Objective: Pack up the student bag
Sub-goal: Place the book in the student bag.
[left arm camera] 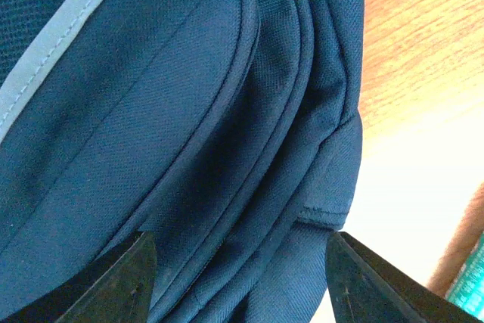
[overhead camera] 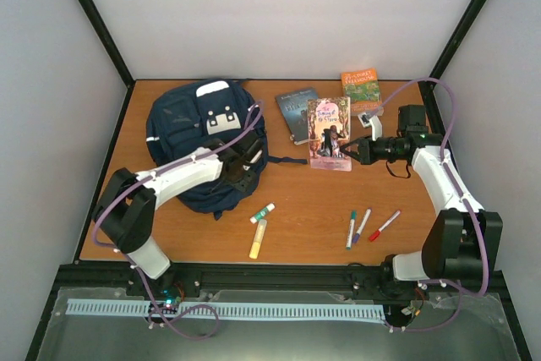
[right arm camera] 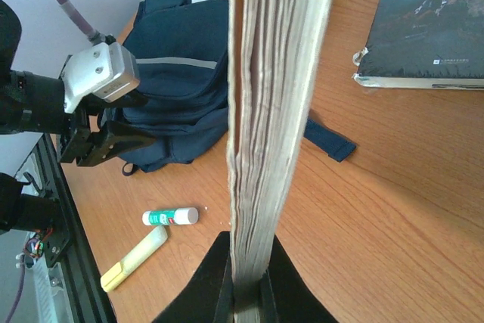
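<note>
The student bag (overhead camera: pixel 190 137), navy with white patches, lies at the left rear of the table. My left gripper (overhead camera: pixel 245 161) is at the bag's right side. In the left wrist view its fingers (left arm camera: pixel 128 281) stand well apart, and folds of the bag's fabric (left arm camera: pixel 189 126) fill the gap and touch both. My right gripper (overhead camera: pixel 350 150) is shut on the right edge of a pink-covered book (overhead camera: pixel 329 131). In the right wrist view the book's page edges (right arm camera: pixel 276 96) run up from between the shut jaws, and the bag (right arm camera: pixel 181 81) lies beyond.
A dark book (overhead camera: pixel 296 114) and an orange-green book (overhead camera: pixel 362 89) lie at the back. A glue stick (overhead camera: pixel 263 213) and a yellow highlighter (overhead camera: pixel 258 239) lie in front of the bag. Three markers (overhead camera: pixel 362 226) lie at the front right. A bag strap (right arm camera: pixel 329 140) trails over the wood.
</note>
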